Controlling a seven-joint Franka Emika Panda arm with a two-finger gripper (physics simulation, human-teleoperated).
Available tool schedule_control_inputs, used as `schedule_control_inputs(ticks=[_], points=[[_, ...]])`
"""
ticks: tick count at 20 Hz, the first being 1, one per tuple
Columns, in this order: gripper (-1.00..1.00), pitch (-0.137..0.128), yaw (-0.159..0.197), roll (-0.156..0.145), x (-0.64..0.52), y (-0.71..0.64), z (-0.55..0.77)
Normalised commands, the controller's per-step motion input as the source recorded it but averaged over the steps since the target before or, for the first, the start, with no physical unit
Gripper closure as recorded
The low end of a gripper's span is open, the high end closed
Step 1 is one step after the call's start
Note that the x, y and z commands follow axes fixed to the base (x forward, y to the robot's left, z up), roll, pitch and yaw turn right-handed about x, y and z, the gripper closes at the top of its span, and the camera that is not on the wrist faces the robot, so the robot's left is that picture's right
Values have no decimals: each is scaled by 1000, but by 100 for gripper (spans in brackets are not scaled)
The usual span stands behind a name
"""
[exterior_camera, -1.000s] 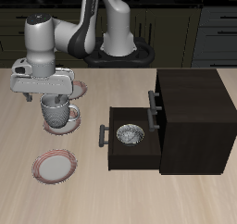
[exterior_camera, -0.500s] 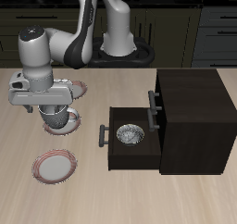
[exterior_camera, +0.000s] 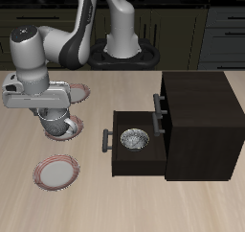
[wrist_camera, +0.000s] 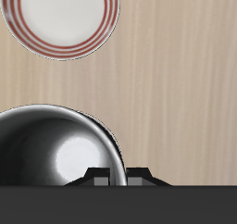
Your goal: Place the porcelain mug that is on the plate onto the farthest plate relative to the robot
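Note:
The porcelain mug, pale grey-white, sits under my gripper, which is shut on its rim. The plate it stood on is mostly hidden beneath the mug and my hand. The farthest plate, white with a pinkish-red rim, lies bare near the table's front edge, just in front of the mug. In the wrist view the mug's dark shiny inside fills the frame by my gripper, and the farthest plate shows beyond it. A third like plate lies farther back, partly hidden by my arm.
A dark cabinet stands beside the mug, its drawer pulled open toward the plates. A grey patterned bowl lies in the drawer. The drawer handle sticks out close to the mug.
My arm has swung sideways away from the cabinet and lower over the mug. The mug has shifted slightly toward the front edge with it.

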Motion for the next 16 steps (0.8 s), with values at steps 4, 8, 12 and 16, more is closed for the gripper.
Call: schedule_control_inputs(ticks=[4,8,12,16], points=[[100,-18,-16,12,21,20,171],[100,-27,-6,10,83,105,268],[100,-43,-11,11,175,98,429],[100,-29,-10,-4,160,84,256]])
